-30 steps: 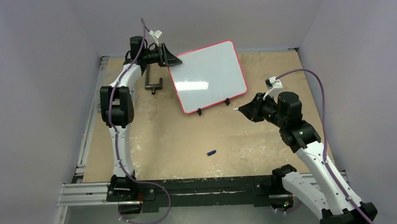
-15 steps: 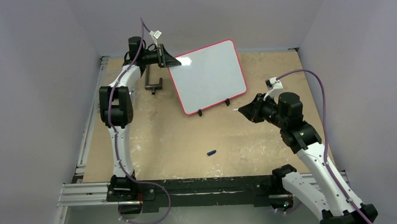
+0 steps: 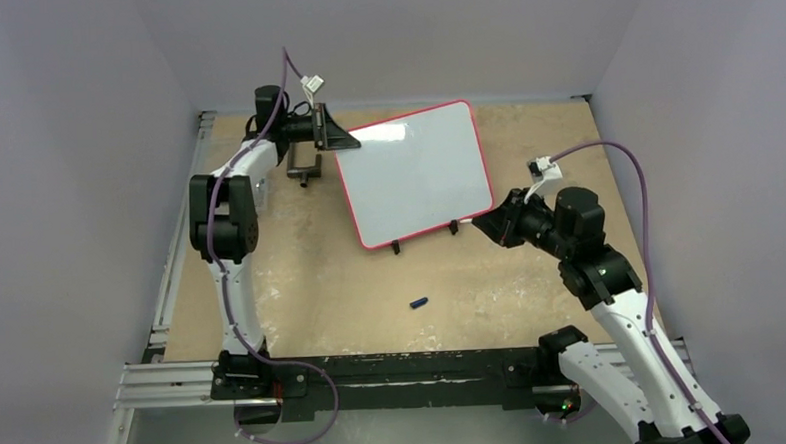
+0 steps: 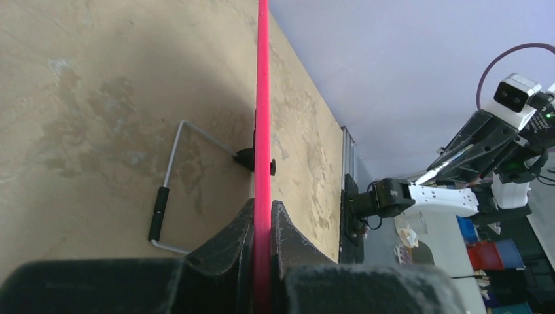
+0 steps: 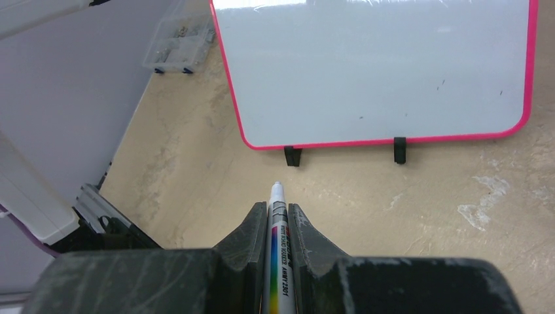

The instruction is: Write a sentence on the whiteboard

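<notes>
The whiteboard (image 3: 414, 172) stands tilted on two black feet at the back middle of the table, its white face blank with no blue sentence on it. My left gripper (image 3: 348, 142) is shut on its upper left red-pink frame edge, seen edge-on in the left wrist view (image 4: 263, 98). My right gripper (image 3: 484, 221) is shut on a white marker (image 5: 277, 222), uncapped tip forward, just right of the board's lower right corner. The board fills the upper right wrist view (image 5: 373, 69), apart from the tip.
A small blue marker cap (image 3: 419, 303) lies on the tan table in front of the board. A black bracket (image 3: 304, 169) sits by the left arm. The board's wire stand (image 4: 171, 190) rests on the table behind it. Grey walls enclose three sides.
My left gripper has shifted the whiteboard toward the front, its tilt hardly changed. My right gripper with the marker has hardly moved; the board's lower right corner has come toward it.
</notes>
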You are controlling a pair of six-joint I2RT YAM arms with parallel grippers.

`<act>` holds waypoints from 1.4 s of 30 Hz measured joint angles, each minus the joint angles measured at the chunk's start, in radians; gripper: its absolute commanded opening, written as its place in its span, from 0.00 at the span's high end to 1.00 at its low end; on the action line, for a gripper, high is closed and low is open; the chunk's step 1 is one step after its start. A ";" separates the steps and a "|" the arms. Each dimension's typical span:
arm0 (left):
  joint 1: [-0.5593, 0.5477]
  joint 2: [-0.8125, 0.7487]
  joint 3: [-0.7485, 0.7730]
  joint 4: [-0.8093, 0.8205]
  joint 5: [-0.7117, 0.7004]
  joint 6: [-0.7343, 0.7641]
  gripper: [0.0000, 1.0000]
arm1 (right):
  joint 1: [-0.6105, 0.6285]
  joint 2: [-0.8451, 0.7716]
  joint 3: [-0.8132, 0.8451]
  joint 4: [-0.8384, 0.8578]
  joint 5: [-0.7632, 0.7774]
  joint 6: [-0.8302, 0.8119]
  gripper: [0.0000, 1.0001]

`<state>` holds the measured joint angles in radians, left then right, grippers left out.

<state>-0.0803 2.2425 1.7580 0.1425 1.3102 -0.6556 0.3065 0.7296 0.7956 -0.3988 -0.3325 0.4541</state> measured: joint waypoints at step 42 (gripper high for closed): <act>-0.097 -0.583 -0.634 -0.224 -0.336 0.414 0.57 | 0.000 -0.055 0.004 -0.058 -0.025 -0.003 1.00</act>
<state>-0.1772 1.6592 1.1240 -0.0811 0.9737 -0.2413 0.3065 0.6746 0.7998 -0.4572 -0.3576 0.4515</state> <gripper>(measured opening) 0.397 0.092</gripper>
